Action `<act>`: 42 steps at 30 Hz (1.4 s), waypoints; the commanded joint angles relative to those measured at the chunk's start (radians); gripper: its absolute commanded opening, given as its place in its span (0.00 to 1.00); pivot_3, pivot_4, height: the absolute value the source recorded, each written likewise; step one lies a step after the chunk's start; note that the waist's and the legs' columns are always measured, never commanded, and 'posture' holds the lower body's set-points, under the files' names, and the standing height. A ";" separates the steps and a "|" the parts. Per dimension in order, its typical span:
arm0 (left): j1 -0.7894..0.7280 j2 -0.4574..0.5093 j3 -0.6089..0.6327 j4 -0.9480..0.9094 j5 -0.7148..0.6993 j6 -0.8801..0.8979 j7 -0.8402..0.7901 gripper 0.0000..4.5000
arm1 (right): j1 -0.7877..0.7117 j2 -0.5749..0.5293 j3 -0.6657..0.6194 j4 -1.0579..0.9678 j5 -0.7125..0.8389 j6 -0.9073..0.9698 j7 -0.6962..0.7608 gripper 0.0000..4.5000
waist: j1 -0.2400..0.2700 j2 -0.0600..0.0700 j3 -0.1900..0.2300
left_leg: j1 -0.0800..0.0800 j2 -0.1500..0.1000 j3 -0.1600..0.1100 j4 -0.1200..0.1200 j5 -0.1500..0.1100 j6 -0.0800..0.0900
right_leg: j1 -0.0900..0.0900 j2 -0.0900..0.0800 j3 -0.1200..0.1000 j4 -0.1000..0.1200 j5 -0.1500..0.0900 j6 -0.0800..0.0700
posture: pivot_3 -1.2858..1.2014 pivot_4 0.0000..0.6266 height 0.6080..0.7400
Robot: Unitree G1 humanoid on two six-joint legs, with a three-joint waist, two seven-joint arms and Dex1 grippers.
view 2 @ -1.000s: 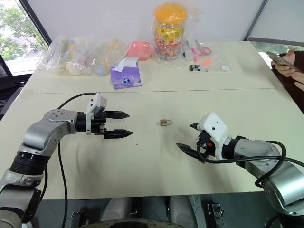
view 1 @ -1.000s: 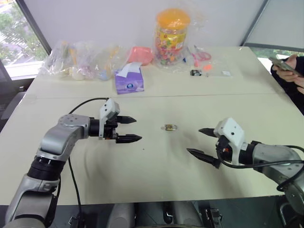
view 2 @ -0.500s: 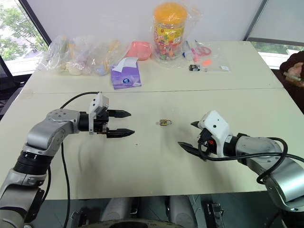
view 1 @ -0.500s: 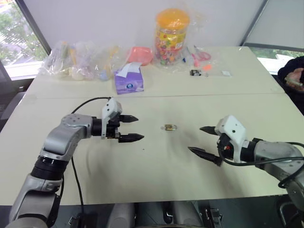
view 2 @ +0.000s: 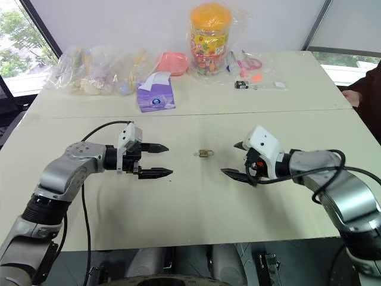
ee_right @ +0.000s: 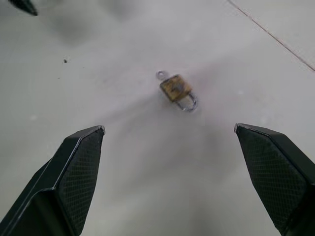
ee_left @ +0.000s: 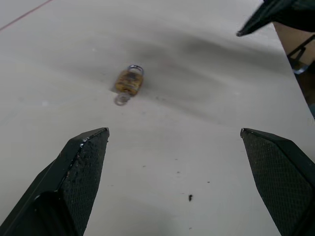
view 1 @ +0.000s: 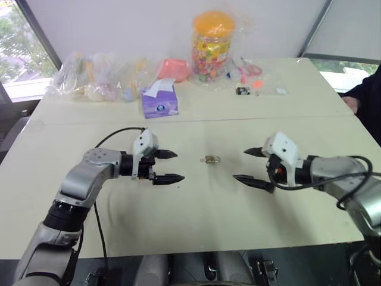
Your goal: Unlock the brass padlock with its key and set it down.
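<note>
bench [view 1: 196,232] cream, with faint grey smudges. brass padlock [ee_right: 175,88] gold-yellow, shackle silvery. my fingers [ee_right: 74,177] black with a fine cross-hatched grip pattern. tissue box [view 1: 161,103] purple. jar [view 1: 211,47] orange-lidded, label multicoloured.

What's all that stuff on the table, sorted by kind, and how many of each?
Brass padlock: 1
Purple tissue box: 1
Candy jar with orange lid: 1
Pink bowl: 1
Small black-and-white gadget: 1
Clear plastic bags with items: cannot count apart
Total counted: 5
</note>
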 commanded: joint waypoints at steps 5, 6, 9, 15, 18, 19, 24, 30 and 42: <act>0.015 0.006 0.013 -0.061 0.000 -0.014 0.029 1.00 | -0.297 0.136 0.221 0.399 -0.159 -0.196 0.202 0.98 | -0.005 0.000 0.000 | 0.000 0.000 0.001 0.000 0.000 0.000 | 0.000 0.000 0.000 0.000 0.001 0.001 | 0.52 0.24 0.98; 0.022 0.007 0.016 -0.068 0.000 -0.013 0.037 1.00 | -0.339 0.165 0.247 0.468 -0.183 -0.224 0.226 0.98 | -0.004 0.000 0.000 | 0.000 0.000 0.001 0.000 0.000 0.000 | 0.000 0.000 0.000 0.000 0.001 0.001 | 0.52 0.24 0.98; 0.038 0.008 0.021 -0.092 -0.004 -0.007 0.054 1.00 | -0.412 0.226 0.295 0.615 -0.241 -0.293 0.275 0.98 | -0.004 0.000 0.000 | 0.000 0.000 0.001 0.000 0.000 0.000 | 0.000 0.000 0.000 0.001 0.001 0.001 | 0.52 0.24 0.98; 0.071 0.026 0.036 -0.136 -0.012 0.006 0.078 1.00 | -0.470 0.328 0.335 0.805 -0.327 -0.400 0.318 0.98 | 0.002 0.000 0.000 | 0.000 0.000 0.001 0.000 0.000 0.000 | 0.000 -0.002 0.000 0.001 0.001 0.001 | 0.52 0.24 0.98; 0.078 0.032 0.039 -0.145 -0.010 0.007 0.084 1.00 | -0.472 0.367 0.339 0.853 -0.352 -0.428 0.324 0.98 | 0.000 0.001 0.000 | 0.000 -0.001 0.001 0.000 0.000 0.000 | 0.000 -0.002 0.000 0.001 0.001 0.001 | 0.52 0.24 0.98; 0.078 0.033 0.039 -0.146 -0.011 0.007 0.086 1.00 | -0.473 0.381 0.339 0.869 -0.361 -0.436 0.319 0.98 | -0.001 0.000 0.000 | 0.000 -0.001 0.001 0.000 0.000 0.000 | 0.000 -0.002 0.000 0.002 0.001 0.001 | 0.52 0.24 0.98; 0.075 0.037 0.035 -0.145 -0.010 0.004 0.088 1.00 | -0.466 0.409 0.355 0.929 -0.431 -0.501 0.299 0.58 | -0.016 0.001 0.000 | 0.002 0.000 0.001 0.001 0.000 -0.001 | 0.000 -0.002 0.000 0.004 0.002 0.000 | 0.52 0.24 0.98; 0.053 0.029 0.029 -0.112 -0.004 -0.006 0.081 1.00 | -0.409 0.393 0.337 0.870 -0.439 -0.485 0.312 0.16 | -0.017 0.001 0.000 | 0.002 0.000 0.001 0.000 0.000 -0.001 | 0.000 -0.002 0.000 0.005 0.002 0.000 | 0.52 0.24 0.98; -0.112 -0.060 0.066 0.067 -0.093 0.084 0.064 1.00 | -0.146 0.286 0.227 0.264 -0.721 -0.797 -0.092 0.16 | -0.016 0.001 0.000 | 0.001 -0.001 0.000 0.001 0.000 -0.001 | -0.001 -0.002 0.000 0.005 0.002 0.001 | 0.52 0.24 0.98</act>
